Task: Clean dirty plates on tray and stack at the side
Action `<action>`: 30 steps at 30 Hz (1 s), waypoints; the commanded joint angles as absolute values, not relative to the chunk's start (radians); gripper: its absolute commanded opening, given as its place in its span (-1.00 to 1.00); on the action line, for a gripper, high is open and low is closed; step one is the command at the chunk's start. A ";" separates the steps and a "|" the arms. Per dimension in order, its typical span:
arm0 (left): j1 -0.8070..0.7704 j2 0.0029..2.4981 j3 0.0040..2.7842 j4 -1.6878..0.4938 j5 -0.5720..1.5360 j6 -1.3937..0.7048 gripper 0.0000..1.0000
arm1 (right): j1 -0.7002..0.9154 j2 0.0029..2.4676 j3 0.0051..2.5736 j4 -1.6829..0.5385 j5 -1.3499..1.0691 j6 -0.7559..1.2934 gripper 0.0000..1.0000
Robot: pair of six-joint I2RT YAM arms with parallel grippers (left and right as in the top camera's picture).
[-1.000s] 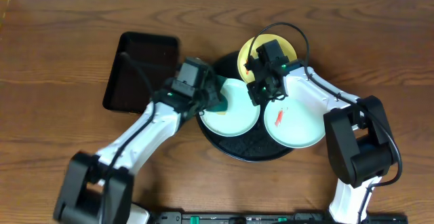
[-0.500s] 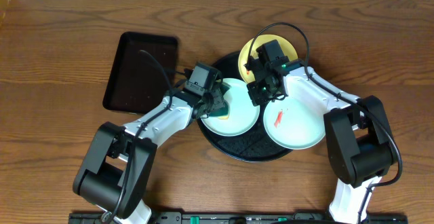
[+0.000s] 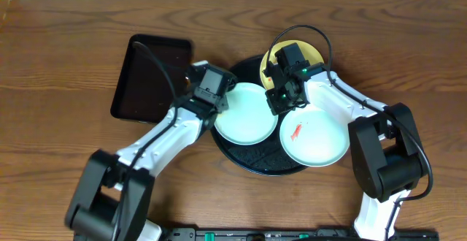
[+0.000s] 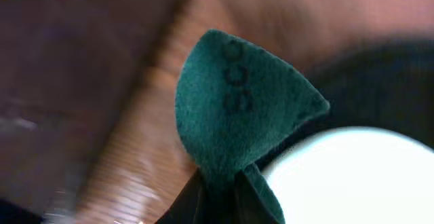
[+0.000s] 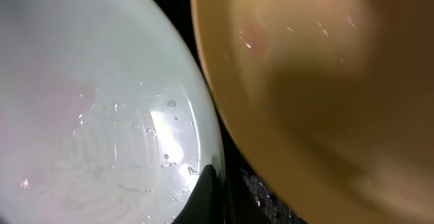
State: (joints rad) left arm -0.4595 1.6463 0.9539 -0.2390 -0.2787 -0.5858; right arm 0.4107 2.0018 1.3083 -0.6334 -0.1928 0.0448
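Left gripper [image 3: 217,101] clamped on green pad [image 4: 237,115], beside middle plate [image 3: 246,117] on round tray [image 3: 257,165]. Right gripper [image 3: 279,104]: closed

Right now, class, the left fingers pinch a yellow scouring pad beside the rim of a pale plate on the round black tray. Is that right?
Not quite. The scouring pad is dark green, not yellow, as the left wrist view shows. The rest stands: the left fingers pinch it beside the rim of a pale plate on the round black tray.
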 commanded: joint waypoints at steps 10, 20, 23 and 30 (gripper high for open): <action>-0.445 1.516 0.947 -0.231 0.087 -0.600 -0.85 | 0.407 2.014 1.309 -0.644 -0.129 0.040 -0.98; -0.451 1.671 0.944 -0.220 0.210 -0.661 -0.85 | 0.408 2.014 1.309 -0.639 -0.132 0.041 -0.98; -0.450 1.758 0.944 -0.207 0.208 -0.659 -0.85 | 0.408 2.014 1.309 -0.640 -0.132 0.041 -0.98; -0.448 1.797 0.944 -0.215 -0.008 -0.658 -0.85 | 0.407 2.014 1.309 -0.640 -0.132 0.041 -0.98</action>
